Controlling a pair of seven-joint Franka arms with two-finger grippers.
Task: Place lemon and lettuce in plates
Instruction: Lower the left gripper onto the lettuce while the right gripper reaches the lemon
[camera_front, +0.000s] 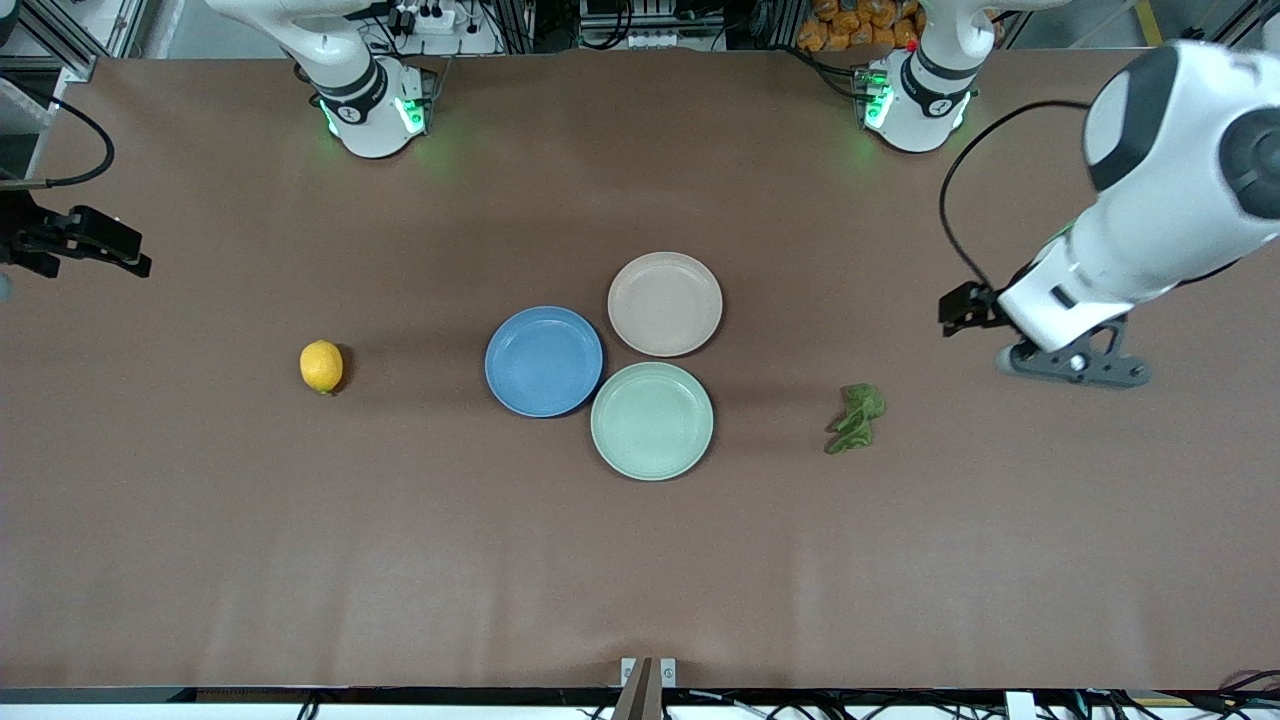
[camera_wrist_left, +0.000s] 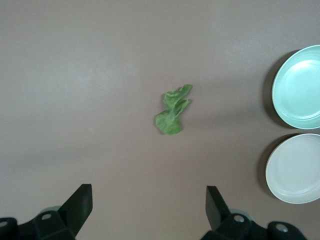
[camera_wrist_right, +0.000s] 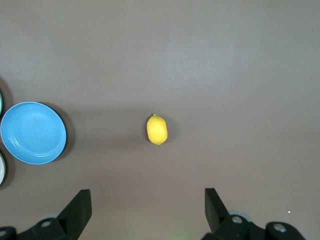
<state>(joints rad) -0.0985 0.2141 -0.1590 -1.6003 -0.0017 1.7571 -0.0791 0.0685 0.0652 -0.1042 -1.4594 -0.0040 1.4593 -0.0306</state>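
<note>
The yellow lemon (camera_front: 321, 366) lies on the table toward the right arm's end; it also shows in the right wrist view (camera_wrist_right: 157, 129). The dark-green lettuce (camera_front: 856, 418) lies toward the left arm's end and shows in the left wrist view (camera_wrist_left: 173, 110). The blue plate (camera_front: 543, 361) and the beige-pink plate (camera_front: 665, 303) sit empty and side by side mid-table. My left gripper (camera_front: 1075, 362) hangs open and empty over bare table beside the lettuce (camera_wrist_left: 148, 192). My right gripper (camera_front: 100, 245) hangs open and empty over the table's edge at the right arm's end (camera_wrist_right: 147, 196).
A pale mint-green plate (camera_front: 652, 420) sits empty, touching the other two, nearer the front camera. It shows in the left wrist view (camera_wrist_left: 298, 86) beside the beige-pink plate (camera_wrist_left: 295, 168). The blue plate shows in the right wrist view (camera_wrist_right: 33, 132). A brown mat (camera_front: 400, 560) covers the table.
</note>
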